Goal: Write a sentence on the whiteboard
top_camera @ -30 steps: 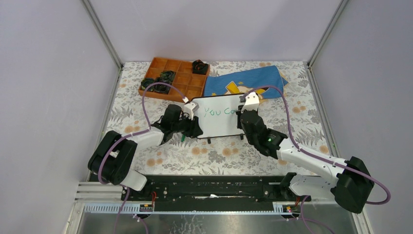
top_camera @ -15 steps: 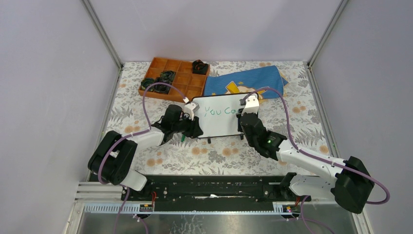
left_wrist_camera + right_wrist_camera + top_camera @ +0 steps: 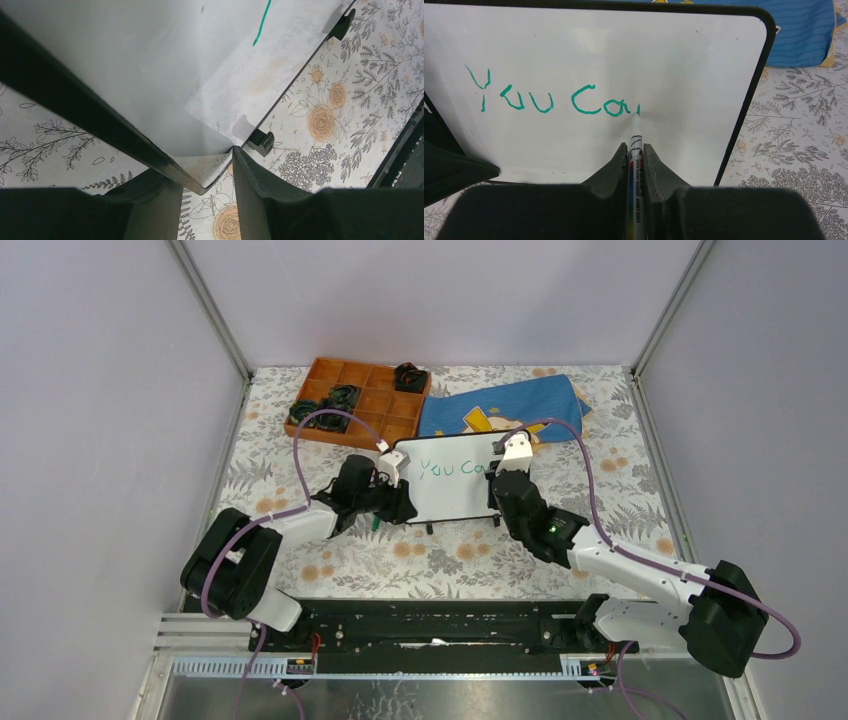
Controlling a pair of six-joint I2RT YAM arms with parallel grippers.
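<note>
An orange tray [image 3: 358,400] sits upper left and a blue cloth [image 3: 510,405] upper right, both behind the whiteboard [image 3: 447,480], which stands mid-frame on the floral tabletop [image 3: 440,560]. The left fingers [image 3: 398,506] clasp its lower-left corner. The right fingers [image 3: 496,483] pinch a marker [image 3: 635,150] whose tip touches the board at the end of the sentence [image 3: 549,100], which reads "You Ca". Grey walls surround the tabletop.

The left arm [image 3: 300,524] and right arm [image 3: 640,575] pair white links with bulky black joints and black fingers [image 3: 610,170]; purple cables [image 3: 296,455] loop along each; perhaps a green indicator light [image 3: 552,529] marks the right.
</note>
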